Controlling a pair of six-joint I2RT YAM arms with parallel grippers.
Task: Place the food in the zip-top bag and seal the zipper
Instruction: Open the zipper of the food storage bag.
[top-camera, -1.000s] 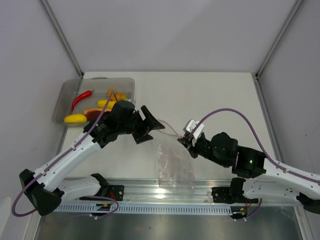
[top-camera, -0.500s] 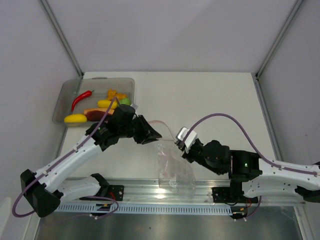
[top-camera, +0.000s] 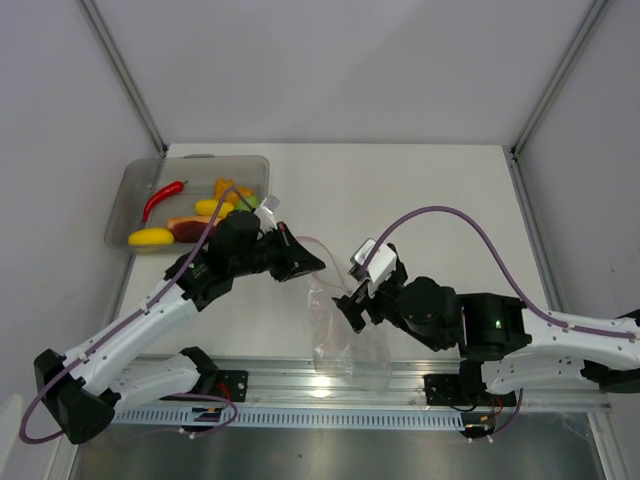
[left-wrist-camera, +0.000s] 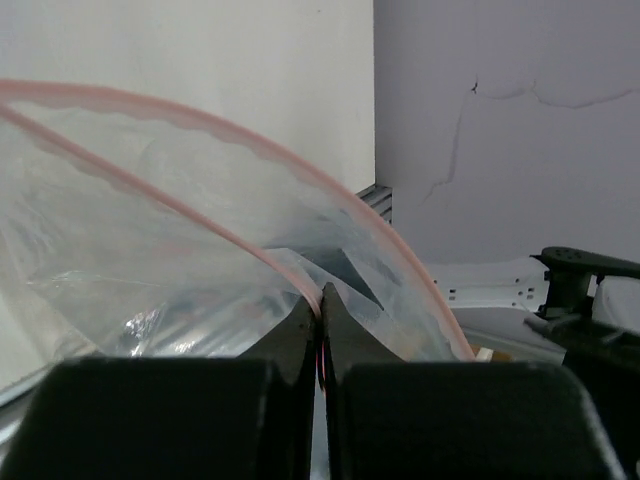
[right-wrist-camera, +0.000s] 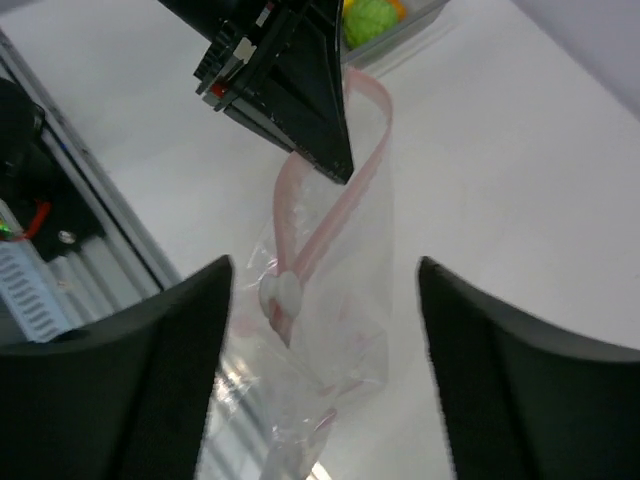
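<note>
My left gripper (left-wrist-camera: 320, 315) pinches one lip of the zipper (right-wrist-camera: 342, 200) to hold the bag (top-camera: 345, 335) mouth up, so my right gripper (right-wrist-camera: 322, 275), spread wide just before it, can take the other lip.

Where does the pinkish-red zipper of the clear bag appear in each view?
Top external: the zipper is a thin arc just left of centre, between the arms.
Left wrist: the zipper shows as two pink curves sweeping from upper left to the middle.
Right wrist: the zipper is a narrow loop at centre.
Shared landmark: the left claw, shut on the zipper in every view.
</note>
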